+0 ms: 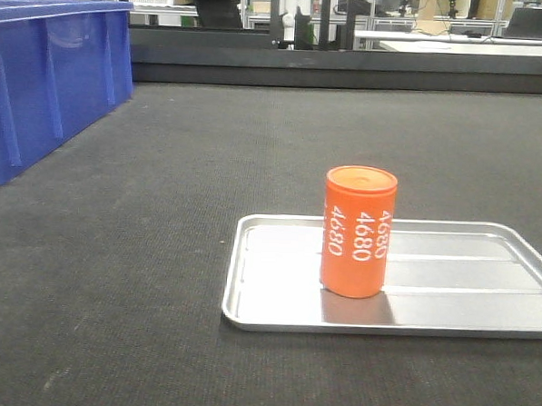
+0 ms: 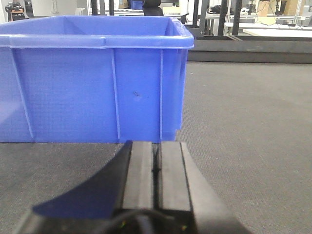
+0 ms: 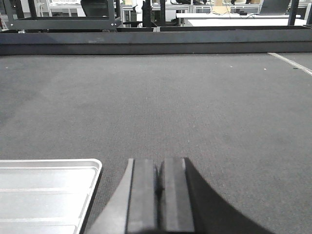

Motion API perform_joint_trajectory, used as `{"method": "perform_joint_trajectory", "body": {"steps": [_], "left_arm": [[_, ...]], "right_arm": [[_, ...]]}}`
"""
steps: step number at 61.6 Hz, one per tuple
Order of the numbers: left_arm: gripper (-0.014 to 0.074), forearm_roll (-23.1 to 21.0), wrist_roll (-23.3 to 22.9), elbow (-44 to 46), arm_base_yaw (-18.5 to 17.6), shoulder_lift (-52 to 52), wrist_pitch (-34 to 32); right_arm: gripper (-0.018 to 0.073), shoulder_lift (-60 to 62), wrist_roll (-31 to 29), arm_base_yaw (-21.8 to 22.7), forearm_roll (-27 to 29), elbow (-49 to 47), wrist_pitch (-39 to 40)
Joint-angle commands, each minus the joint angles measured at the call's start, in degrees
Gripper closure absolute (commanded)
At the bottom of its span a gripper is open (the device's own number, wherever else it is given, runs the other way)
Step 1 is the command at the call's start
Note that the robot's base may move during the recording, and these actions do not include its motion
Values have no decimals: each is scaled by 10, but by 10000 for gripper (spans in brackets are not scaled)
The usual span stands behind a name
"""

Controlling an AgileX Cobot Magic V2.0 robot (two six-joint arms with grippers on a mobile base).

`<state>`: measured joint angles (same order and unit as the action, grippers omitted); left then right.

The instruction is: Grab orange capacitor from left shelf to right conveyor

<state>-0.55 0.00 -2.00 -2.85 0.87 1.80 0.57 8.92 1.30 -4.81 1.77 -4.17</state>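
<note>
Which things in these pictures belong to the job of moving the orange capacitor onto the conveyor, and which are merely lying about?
Belonging to the job:
orange capacitor, upright on the tray
dark conveyor belt
left gripper, shut
right gripper, shut
silver tray

Just lying about:
blue bin

Readable markings, front view: the orange capacitor [image 1: 359,231] bears the number "4680" in white, printed vertically down its side. One column faces the camera in full, a second reads complete at the left, and a third, curving away at the right edge, is only partly legible. No other text, label or brand can be read in either wrist view.
</note>
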Motion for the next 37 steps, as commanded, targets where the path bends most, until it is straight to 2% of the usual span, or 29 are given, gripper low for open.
{"method": "perform_joint_trajectory", "body": {"steps": [1, 20, 31, 37], "left_arm": [[722, -2, 0, -12, -1, 5, -50], [722, -2, 0, -12, -1, 5, -50], [722, -2, 0, -12, -1, 5, -50], [722, -2, 0, -12, -1, 5, -50]], "right_arm": [[505, 12, -7, -2, -4, -11, 47], [505, 12, -8, -2, 27, -11, 47], [505, 12, -51, -2, 51, -11, 56], [505, 12, -52, -2, 48, -11, 58]]}}
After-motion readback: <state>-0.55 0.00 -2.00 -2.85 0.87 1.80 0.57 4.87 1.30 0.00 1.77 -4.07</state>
